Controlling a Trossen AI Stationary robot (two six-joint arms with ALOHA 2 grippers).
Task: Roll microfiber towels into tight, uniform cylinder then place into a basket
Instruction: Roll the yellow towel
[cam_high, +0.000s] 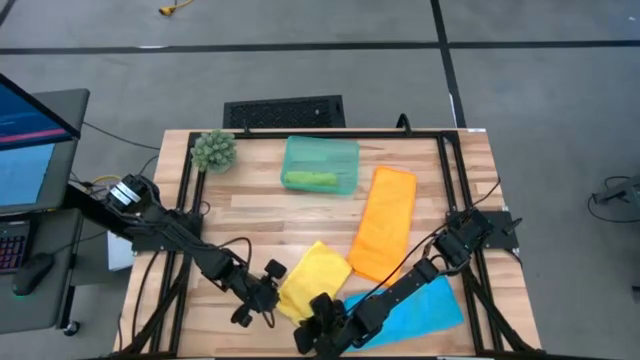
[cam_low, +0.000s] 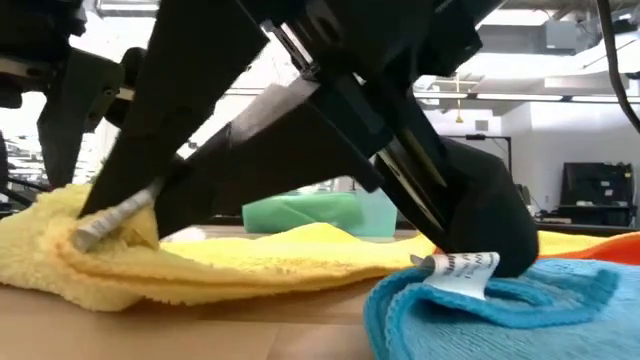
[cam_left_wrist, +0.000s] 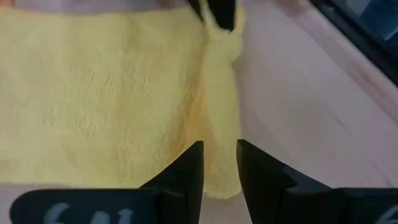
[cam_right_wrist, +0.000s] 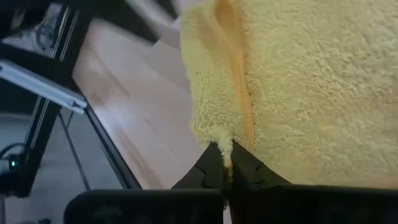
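You have three soft microfiber towels flat on the wooden tabletop (cam_high: 250, 215): one yellow (cam_high: 315, 278), one orange (cam_high: 384, 222), one bright blue (cam_high: 425, 308). A fourth, green roll (cam_high: 309, 180) lies in the single translucent teal plastic basket (cam_high: 320, 148). Your right gripper (cam_high: 318, 318) has its jaws clenched on the yellow towel's edge; your left gripper (cam_high: 258, 300) has its jaws parted astride that edge.

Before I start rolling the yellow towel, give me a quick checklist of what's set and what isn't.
1. Right gripper shut on folded edge of the soft yellow microfiber towel: ok.
2. Left gripper closed on that edge: not ok, fingers open, hovering over it.
3. Towel rolled: not ok, only its edge is turned up.
4. Translucent teal plastic basket has room: ok, one green roll inside.
5. Bright blue towel clear of right arm: not ok, arm lies over it.
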